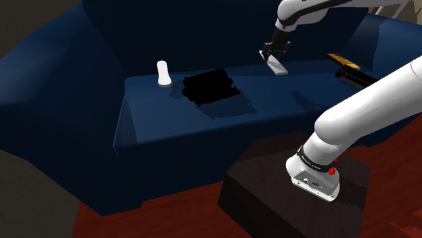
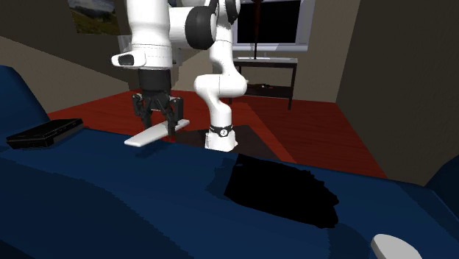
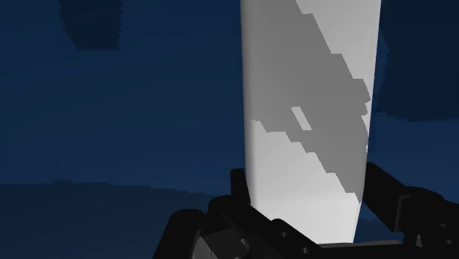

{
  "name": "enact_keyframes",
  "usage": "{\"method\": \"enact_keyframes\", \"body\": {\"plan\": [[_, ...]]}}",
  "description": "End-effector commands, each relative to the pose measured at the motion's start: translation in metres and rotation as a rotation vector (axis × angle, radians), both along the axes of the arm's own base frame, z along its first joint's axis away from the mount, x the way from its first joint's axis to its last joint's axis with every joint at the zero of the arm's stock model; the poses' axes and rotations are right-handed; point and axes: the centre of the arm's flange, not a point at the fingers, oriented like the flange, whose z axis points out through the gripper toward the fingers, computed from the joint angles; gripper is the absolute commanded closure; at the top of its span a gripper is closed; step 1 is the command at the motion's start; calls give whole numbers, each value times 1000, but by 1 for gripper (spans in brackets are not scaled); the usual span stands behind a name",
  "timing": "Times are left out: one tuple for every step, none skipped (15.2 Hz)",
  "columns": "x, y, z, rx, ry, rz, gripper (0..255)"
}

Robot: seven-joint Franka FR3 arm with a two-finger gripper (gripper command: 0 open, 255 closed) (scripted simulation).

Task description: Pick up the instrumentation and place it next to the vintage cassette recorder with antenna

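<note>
While the arm is reaching from its stand [image 1: 264, 186] across the blue sofa [image 1: 169, 122], the gripper [image 2: 157, 118] is clamping its fingers narrowly around the middle of a flat pale bar [image 2: 153, 135]. It is holding the bar tilted just above the cushion, likely to clear the fabric. Farther along, a black box [image 2: 44, 132], probably the recorder, is lying apart from it.

This is looking like a living room in a home. A big dark blue sofa [image 1: 155, 125] is taking up most of the space. A flat TV [image 2: 276, 22] is sitting on a low stand [image 2: 268, 62] by the wall. A picture [image 2: 94, 16] is hanging nearby, and a red-brown floor [image 2: 309, 125] is showing below.
</note>
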Motion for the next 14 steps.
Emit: {"method": "enact_keyframes", "body": {"plan": [[-12,-24,1,-1,0,2,255],[-19,-35,2,-1,0,2,255],[-26,-46,2,-1,0,2,255],[-33,-58,3,-1,0,2,255],[-39,-69,3,-1,0,2,255],[-46,-80,4,-1,0,2,255],[-53,-92,4,-1,0,2,255],[-60,-103,5,-1,0,2,255],[-67,-114,5,-1,0,2,255],[-73,-126,6,-1,0,2,255],[-80,-137,6,-1,0,2,255],[-87,-148,7,-1,0,2,255],[-94,-159,7,-1,0,2,255],[-101,-171,8,-1,0,2,255]]}}
